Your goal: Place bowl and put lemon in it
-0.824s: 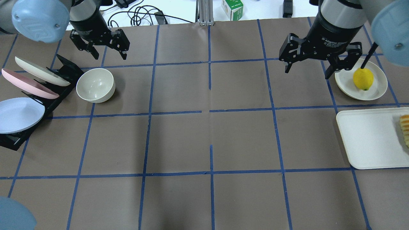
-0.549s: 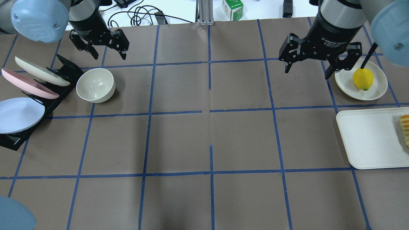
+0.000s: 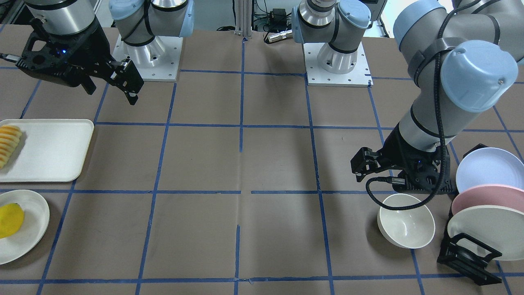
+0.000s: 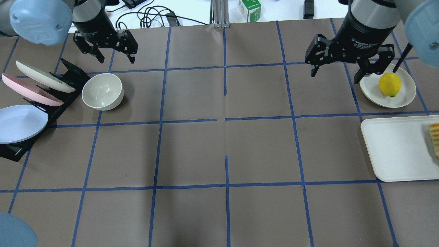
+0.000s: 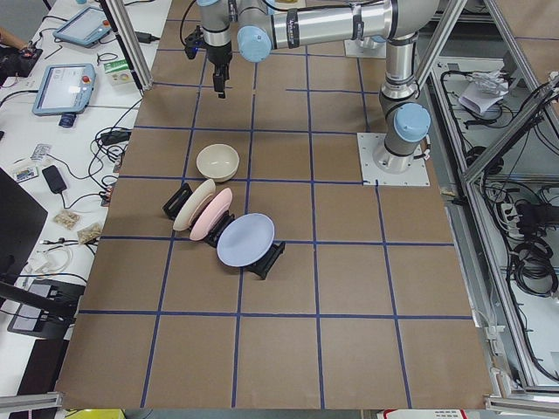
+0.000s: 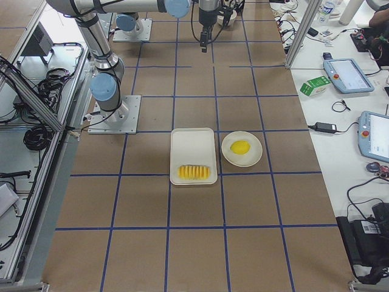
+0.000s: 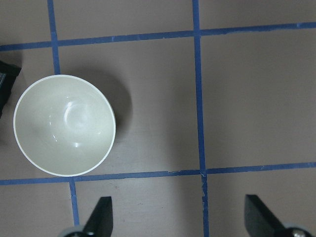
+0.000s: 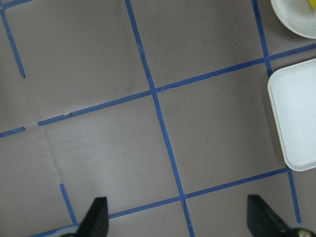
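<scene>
The cream-white bowl stands upright on the table next to the plate rack; it also shows in the left wrist view and the front view. My left gripper is open and empty, hovering just beyond the bowl. The yellow lemon lies on a shallow cream plate at the far right; it also shows in the front view. My right gripper is open and empty, raised just left of that plate.
A black rack with cream, pink and pale blue plates stands left of the bowl. A white tray with pale orange-yellow slices lies in front of the lemon's plate. Cables and a green carton lie beyond the table's far edge.
My right gripper has barely moved, still near the lemon's plate. My left gripper has stayed in place. Both stay open.
</scene>
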Robot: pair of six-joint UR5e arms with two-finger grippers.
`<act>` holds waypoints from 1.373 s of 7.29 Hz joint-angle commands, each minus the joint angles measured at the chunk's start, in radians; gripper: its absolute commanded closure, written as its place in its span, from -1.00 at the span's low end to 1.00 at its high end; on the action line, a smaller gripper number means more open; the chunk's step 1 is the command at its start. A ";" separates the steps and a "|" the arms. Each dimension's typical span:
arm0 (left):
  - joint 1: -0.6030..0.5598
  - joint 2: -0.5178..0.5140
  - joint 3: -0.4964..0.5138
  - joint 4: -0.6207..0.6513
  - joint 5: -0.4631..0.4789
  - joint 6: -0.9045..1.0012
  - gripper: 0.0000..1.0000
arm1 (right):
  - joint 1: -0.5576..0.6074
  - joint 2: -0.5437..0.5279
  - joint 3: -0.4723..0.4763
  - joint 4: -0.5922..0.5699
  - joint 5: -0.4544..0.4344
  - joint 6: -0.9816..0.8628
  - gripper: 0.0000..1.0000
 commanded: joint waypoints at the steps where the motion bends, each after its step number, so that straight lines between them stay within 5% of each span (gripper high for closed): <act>1: -0.014 0.032 -0.001 -0.055 -0.005 -0.011 -0.91 | -0.037 0.001 0.000 -0.010 0.003 -0.002 -1.00; 5: -0.066 0.085 -0.018 -0.109 -0.002 -0.109 -0.93 | -0.225 0.024 0.000 -0.023 0.000 -0.222 -1.00; 10: -0.068 0.214 -0.124 -0.141 -0.002 -0.108 -1.00 | -0.432 0.216 -0.002 -0.183 0.006 -0.719 -1.00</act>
